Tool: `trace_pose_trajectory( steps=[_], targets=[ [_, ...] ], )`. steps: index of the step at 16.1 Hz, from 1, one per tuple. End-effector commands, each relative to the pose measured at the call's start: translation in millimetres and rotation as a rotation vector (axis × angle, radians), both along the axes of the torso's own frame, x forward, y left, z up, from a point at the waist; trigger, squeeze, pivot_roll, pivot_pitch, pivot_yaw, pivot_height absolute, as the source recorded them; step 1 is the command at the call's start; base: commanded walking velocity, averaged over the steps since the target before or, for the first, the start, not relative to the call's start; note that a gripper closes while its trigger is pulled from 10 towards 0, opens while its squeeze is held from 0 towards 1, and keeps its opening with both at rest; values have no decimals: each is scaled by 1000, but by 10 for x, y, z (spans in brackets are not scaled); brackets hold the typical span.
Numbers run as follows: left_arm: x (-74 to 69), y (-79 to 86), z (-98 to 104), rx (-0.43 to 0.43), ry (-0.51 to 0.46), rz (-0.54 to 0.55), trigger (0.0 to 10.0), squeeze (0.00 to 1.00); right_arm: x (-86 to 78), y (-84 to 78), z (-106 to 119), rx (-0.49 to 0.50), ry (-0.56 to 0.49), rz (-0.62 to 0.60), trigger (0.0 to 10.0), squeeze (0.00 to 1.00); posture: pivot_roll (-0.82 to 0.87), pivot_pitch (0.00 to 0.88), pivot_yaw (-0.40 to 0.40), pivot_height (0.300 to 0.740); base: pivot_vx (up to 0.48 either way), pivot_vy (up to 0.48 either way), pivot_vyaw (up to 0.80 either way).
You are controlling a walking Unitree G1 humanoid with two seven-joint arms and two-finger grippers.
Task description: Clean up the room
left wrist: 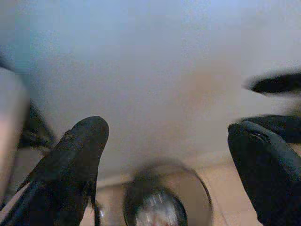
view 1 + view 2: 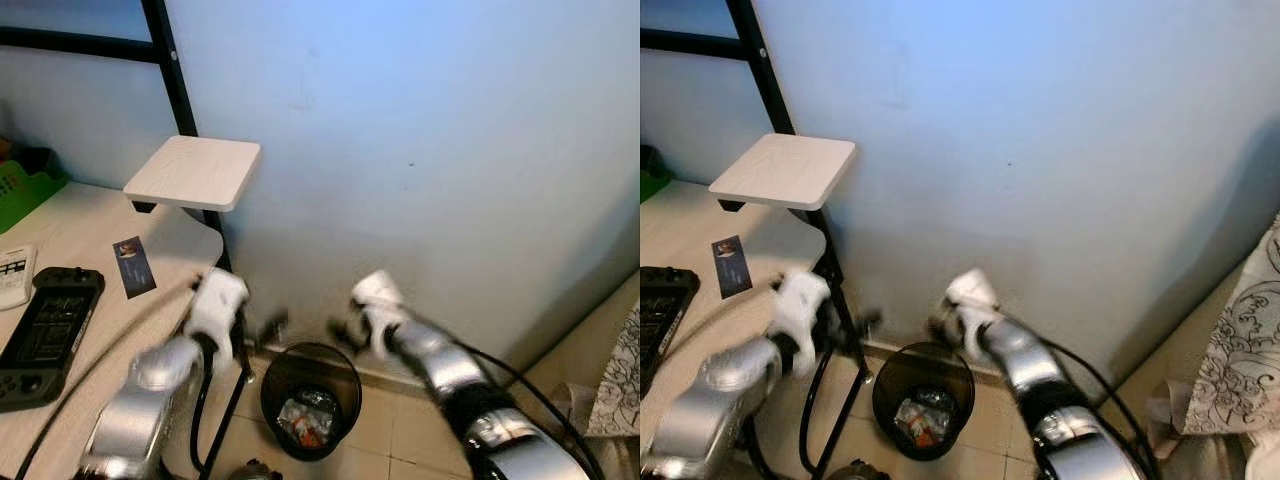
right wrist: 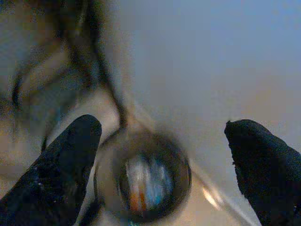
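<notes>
Both grippers, left (image 2: 272, 328) and right (image 2: 343, 334), hang wide-fingered and empty above the black waste bin (image 2: 310, 400); judged: retreat slowly, keeping clear of the desk leg (image 2: 240, 375).

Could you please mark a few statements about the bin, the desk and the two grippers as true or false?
1. The round black mesh waste bin stands on the tiled floor by the pale blue wall. True.
2. The bin is empty. False: crumpled rubbish lies inside it.
3. The left gripper has its fingers spread apart. True.
4. The right gripper clamps a bottle. False: its fingers are apart with nothing between them.
5. The black handheld game console lies on the floor. False: it lies on the light wooden desk.
</notes>
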State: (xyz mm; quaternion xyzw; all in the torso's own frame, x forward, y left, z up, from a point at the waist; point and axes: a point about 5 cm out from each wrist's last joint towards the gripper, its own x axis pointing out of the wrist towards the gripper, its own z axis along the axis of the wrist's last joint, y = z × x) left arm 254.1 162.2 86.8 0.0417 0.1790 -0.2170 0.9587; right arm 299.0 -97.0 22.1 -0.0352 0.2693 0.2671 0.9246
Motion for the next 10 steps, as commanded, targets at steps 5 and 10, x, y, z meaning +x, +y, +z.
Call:
trace_pose_trajectory(
  steps=[5,10],
  targets=[
    [134,-48,142,-115,-102,191,10000,0,-12,-338,456,93,-206,-301,10000,0,22,0,40,740,0,0,0],
    [155,-16,175,-93,-141,207,10000,0,-151,-365,643,135,-277,-354,10000,0,21,0,52,740,0,0,0]
  ],
)
